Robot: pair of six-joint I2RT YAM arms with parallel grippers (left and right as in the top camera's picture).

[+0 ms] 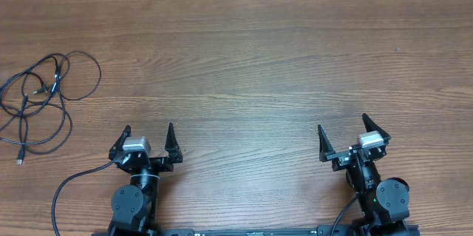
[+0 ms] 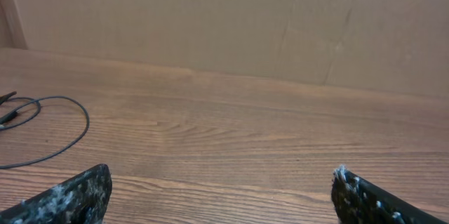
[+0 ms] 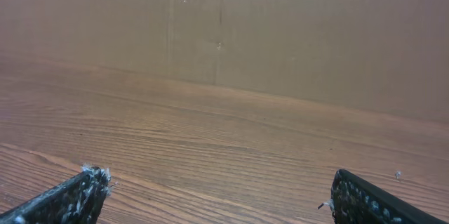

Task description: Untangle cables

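Cables (image 1: 38, 88) are black. Table (image 1: 259, 58) is brown w/ wood-grain lines. Left gripper (image 1: 148, 126) & right gripper (image 1: 341, 122) are black, w/ whitish specks on fingers (image 2: 70, 196). Wall (image 3: 280, 27) is plain tan.

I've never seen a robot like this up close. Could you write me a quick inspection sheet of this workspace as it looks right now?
Surface: wood-grain table, brown, flat.
Job's things: thin black cables, a loose tangle of loops with small plug ends, lying at the table's left edge; nothing is touching them.
Clutter: nothing seen.
Grippers: left gripper and right gripper are both open with empty fingers, at the near side of the table, well apart from the cables.
Cables: a thicker black arm wire curves away from the left gripper; it is not part of the tangle.
Surroundings: plain brown board wall behind the table.
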